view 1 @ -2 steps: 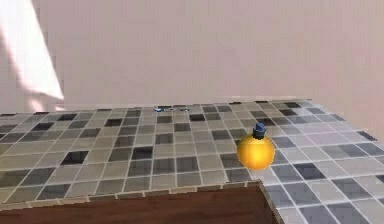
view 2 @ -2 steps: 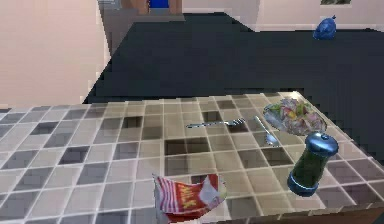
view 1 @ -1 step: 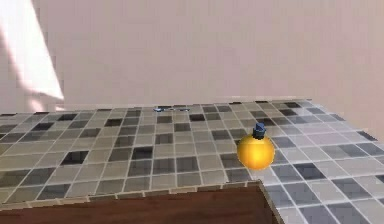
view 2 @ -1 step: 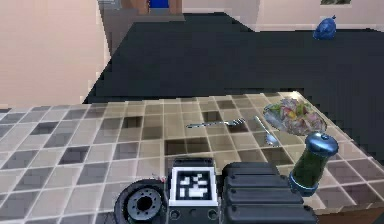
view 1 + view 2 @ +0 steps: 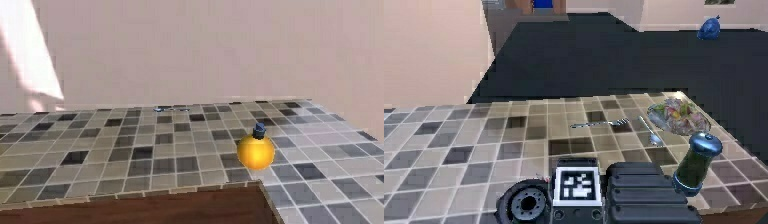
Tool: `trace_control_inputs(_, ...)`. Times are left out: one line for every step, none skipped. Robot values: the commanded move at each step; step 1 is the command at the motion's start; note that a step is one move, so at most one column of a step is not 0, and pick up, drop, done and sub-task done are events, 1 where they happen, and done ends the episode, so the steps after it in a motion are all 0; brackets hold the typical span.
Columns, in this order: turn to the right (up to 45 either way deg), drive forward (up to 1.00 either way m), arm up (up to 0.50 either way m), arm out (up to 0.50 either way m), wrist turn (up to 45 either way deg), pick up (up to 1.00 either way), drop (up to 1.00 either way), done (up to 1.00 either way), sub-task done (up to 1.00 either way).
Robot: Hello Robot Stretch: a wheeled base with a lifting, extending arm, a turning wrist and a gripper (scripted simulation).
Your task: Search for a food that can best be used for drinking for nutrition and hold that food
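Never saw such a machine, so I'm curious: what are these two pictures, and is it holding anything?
A wheeled one-armed robot in a simulated house. The forward view looks ahead over a tiled counter with a round orange thing, dark-capped. The arm side view looks sideways across the counter: fork, spoon, bowl of food, tall dark green container. The dark parts at the bottom are its arm and probably its tool; the tool's far end is unclear, so I cannot tell whether it holds anything.
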Motion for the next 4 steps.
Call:
trace_control_inputs(0.0,0.00,0.00,0.00,45.0,0.00,0.00,0.00,0.00)
trace_control_inputs(0.0,0.00,0.00,0.00,45.0,0.00,0.00,0.00,0.00)
trace_control_inputs(0.0,0.00,0.00,0.00,33.0,0.00,0.00,0.00,0.00)
trace_control_inputs(0.0,0.00,-0.14,0.00,0.0,0.00,0.00,0.00,0.00)
